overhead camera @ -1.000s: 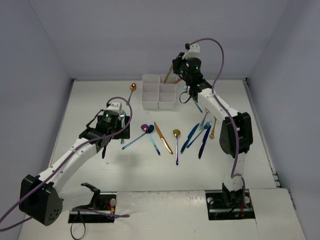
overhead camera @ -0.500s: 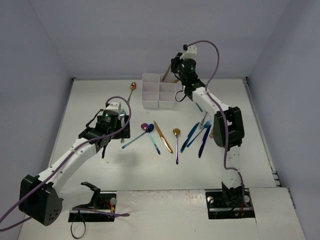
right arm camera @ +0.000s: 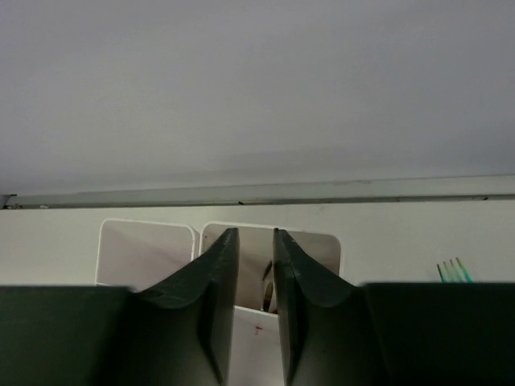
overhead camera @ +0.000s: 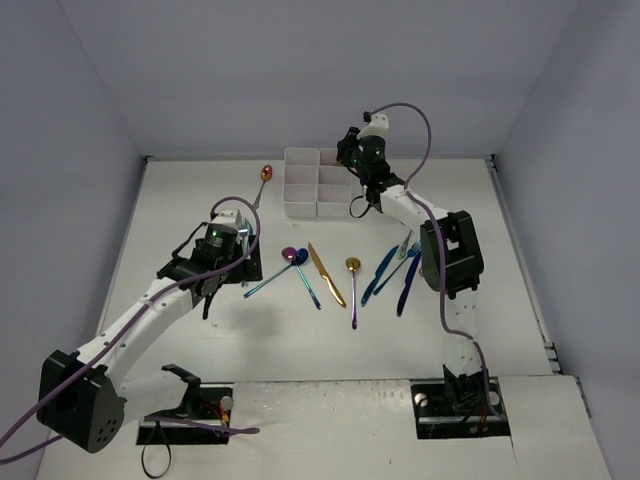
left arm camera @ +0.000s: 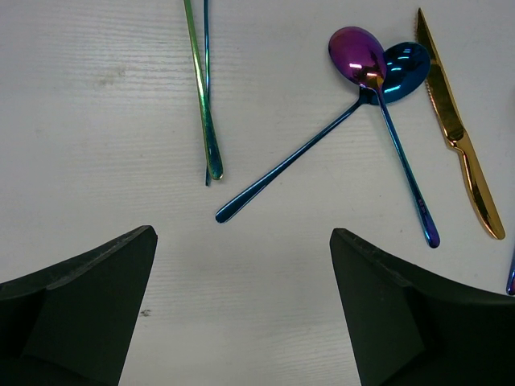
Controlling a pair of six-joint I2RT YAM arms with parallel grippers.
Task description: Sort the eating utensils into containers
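The containers [overhead camera: 316, 196] are a white six-compartment block at the back of the table. My right gripper [overhead camera: 352, 163] hovers over the back right compartment [right arm camera: 310, 251]. Its jaws stand a little apart with nothing between them. A gold utensil [right arm camera: 268, 291] stands inside that compartment, just behind the fingers [right arm camera: 211, 289]. My left gripper [left arm camera: 241, 241] is wide open above bare table, near the handle of a purple spoon [left arm camera: 358, 50]. A blue spoon [left arm camera: 405, 64], a gold knife [left arm camera: 460, 138] and an iridescent green handle [left arm camera: 203, 104] lie beyond it.
A copper spoon [overhead camera: 265, 175] lies left of the containers. More utensils lie mid-table: a gold-bowled spoon [overhead camera: 353, 266], blue pieces [overhead camera: 380, 274] and a purple one [overhead camera: 410, 282] near the right arm. Green fork tines [right arm camera: 451, 269] show right of the containers. Walls enclose the table.
The right gripper has moved down over the containers and parted its jaws slightly; the gold handle it held upright is now down in the compartment. The left arm stayed still.
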